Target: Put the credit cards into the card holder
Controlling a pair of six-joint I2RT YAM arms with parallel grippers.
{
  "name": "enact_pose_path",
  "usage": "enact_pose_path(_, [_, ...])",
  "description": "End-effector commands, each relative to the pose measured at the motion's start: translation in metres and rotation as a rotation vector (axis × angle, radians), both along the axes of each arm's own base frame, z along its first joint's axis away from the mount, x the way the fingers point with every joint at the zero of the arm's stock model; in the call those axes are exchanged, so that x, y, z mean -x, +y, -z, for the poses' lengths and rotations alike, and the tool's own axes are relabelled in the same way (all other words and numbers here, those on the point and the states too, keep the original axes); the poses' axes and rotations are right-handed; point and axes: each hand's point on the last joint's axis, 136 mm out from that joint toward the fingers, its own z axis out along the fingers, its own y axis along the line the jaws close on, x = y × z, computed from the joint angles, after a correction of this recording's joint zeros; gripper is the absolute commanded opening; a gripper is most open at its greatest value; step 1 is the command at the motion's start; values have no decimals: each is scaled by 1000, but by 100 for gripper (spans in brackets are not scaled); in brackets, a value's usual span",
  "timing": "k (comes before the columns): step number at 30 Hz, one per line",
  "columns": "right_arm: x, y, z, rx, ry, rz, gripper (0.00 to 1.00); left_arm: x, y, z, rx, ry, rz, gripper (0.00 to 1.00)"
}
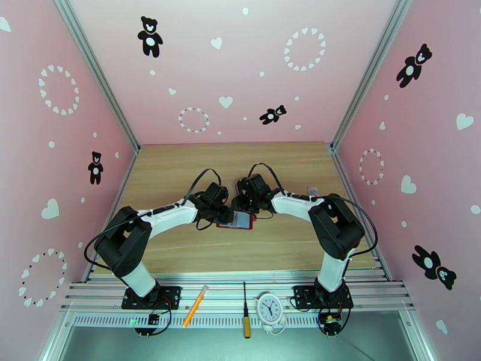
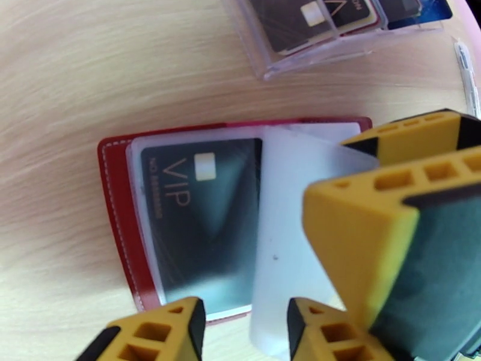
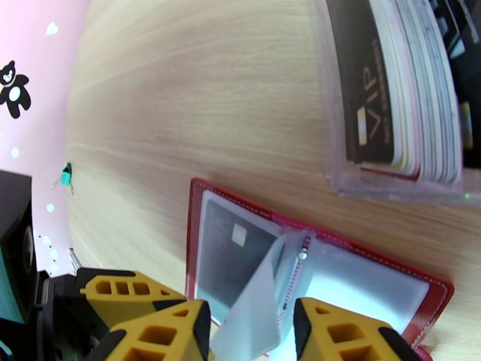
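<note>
**Left wrist view: one card sits in the card holder [image 2: 117,200], and one pocket leaf [image 2: 288,224] stands raised**

In this view, from left to right: the one red card holder lies open and flat on the table [image 2: 90,67]. One dark VIP card [image 2: 198,224] sits in its left clear pocket. Just to the right of the card, the pale pocket leaf rises from the spine. Its free edge reaches into the gap of the left gripper [image 2: 246,335], at 6 o'clock. The jaws of this gripper stand apart and do not pinch the leaf.

At 1 o'clock from the holder is one clear stand [image 2: 312,58] with more credit cards [image 2: 276,19]; I can not count them surely.

In the right wrist view, the right gripper [image 3: 252,335] has its jaws apart too, around the same leaf.

I judge that the step in hand is opening a free pocket. The next move calls for keeping the leaf aside while one arm takes a card from the stand.
</note>
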Motion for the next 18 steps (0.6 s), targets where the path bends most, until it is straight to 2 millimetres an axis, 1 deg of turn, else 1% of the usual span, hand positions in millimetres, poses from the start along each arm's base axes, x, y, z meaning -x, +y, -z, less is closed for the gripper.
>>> enact_pose_path(1, [4,12,-15,-51,-2,-24,42,-14,-6,-28,22,-81,1,44])
enact_pose_path(9, [7,30,-23,-153,30,-38,42,-9,20,-42,-59,-121,-35,45])
enact_pose_path(12, [10,37,-25,-173,32,-51,42,-8,33,-41,-82,-128,-57,45])
enact_pose_path(15, [13,42,-20,-173,48,-58,42,-8,46,-37,-81,-125,-78,45])
enact_pose_path(18, [15,44,-10,-168,68,-60,42,-8,55,-36,-70,-129,-92,45])
